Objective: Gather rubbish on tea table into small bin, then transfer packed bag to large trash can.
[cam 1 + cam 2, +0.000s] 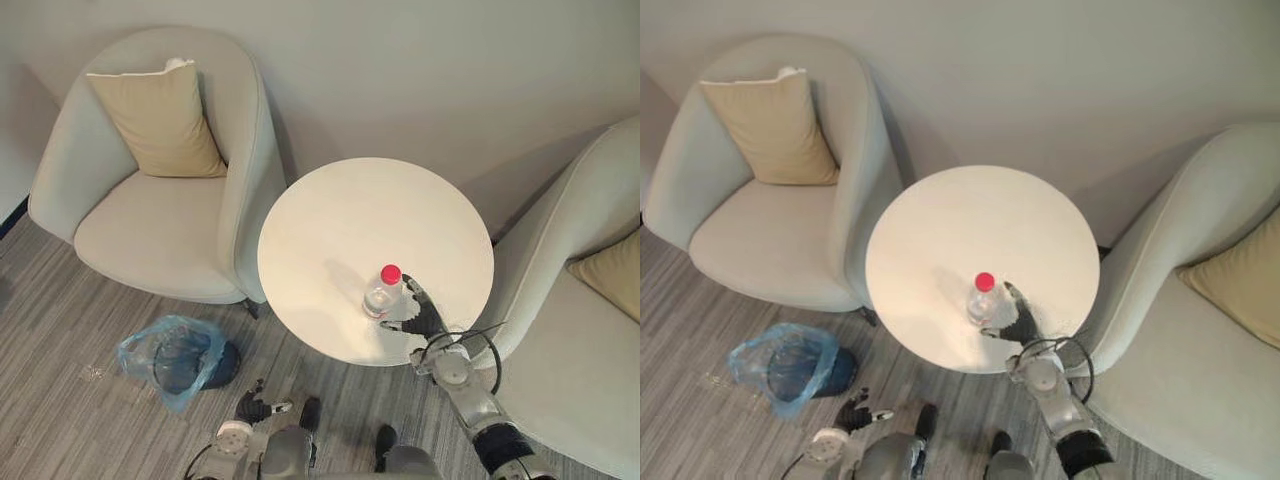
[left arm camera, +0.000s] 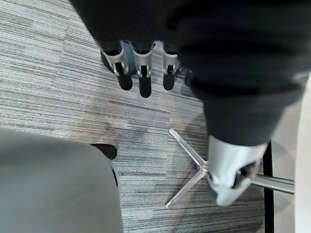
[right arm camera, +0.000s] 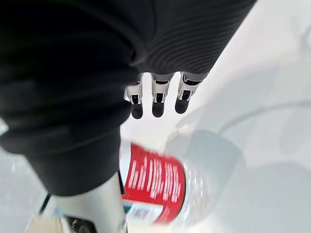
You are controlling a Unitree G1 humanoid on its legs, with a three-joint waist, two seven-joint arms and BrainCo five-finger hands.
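Observation:
A clear plastic bottle (image 1: 383, 292) with a red cap stands upright near the front edge of the round white tea table (image 1: 340, 215). My right hand (image 1: 422, 318) rests open just right of it, fingers straight and pointing along the tabletop. In the right wrist view the bottle's red label (image 3: 155, 187) sits close under the palm, beside the straight fingers (image 3: 156, 99). The small bin (image 1: 180, 360), lined with a blue plastic bag, stands on the floor left of the table. My left hand (image 1: 255, 405) hangs low over the carpet, fingers (image 2: 141, 77) relaxed and holding nothing.
A pale armchair (image 1: 150, 225) with a tan cushion (image 1: 160, 120) stands left of the table, another armchair (image 1: 580, 350) to the right. The table's metal star foot (image 2: 187, 167) lies on the striped grey carpet. A wall runs close behind.

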